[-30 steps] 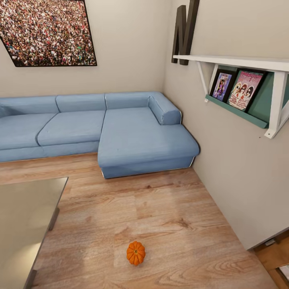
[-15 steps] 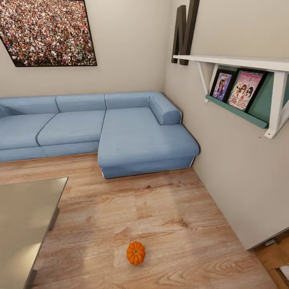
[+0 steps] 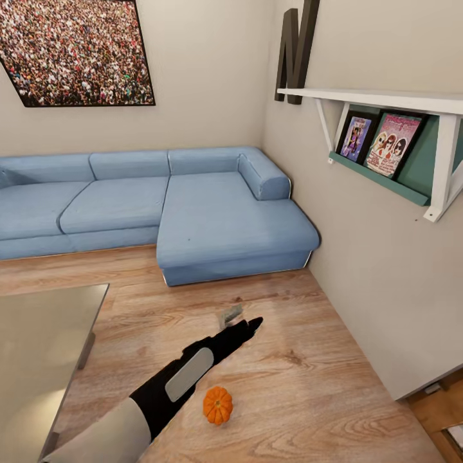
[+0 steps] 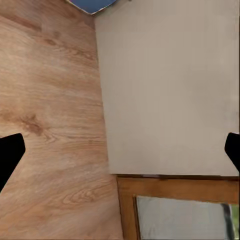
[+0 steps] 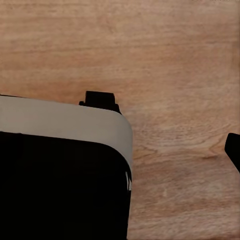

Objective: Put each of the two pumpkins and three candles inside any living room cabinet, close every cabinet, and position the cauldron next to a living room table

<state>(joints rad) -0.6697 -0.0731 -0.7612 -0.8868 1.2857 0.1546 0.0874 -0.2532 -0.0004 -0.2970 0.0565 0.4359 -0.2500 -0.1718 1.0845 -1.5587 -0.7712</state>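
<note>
One small orange pumpkin (image 3: 218, 404) lies on the wood floor near the front of the head view. My left arm reaches in from the lower left and passes just left of and above it. The left gripper (image 3: 242, 320) hangs beyond the pumpkin, toward the sofa, open and empty. In the left wrist view its two dark fingertips (image 4: 10, 155) stand far apart over bare floor and wall. One right fingertip (image 5: 233, 150) sits at the frame's edge in the right wrist view, spread wide, beside my own black and grey body (image 5: 60, 170). Candles, cabinet and cauldron are out of view.
A blue corner sofa (image 3: 212, 218) fills the back. A grey low table (image 3: 38, 354) stands at the left. The right wall (image 3: 379, 270) carries a white shelf (image 3: 386, 103) with pictures. A wood-framed opening (image 4: 175, 210) meets the wall base.
My left arm has swung into the head view from the lower left, out over the floor past the pumpkin. The pumpkin and the camera have stayed put.
</note>
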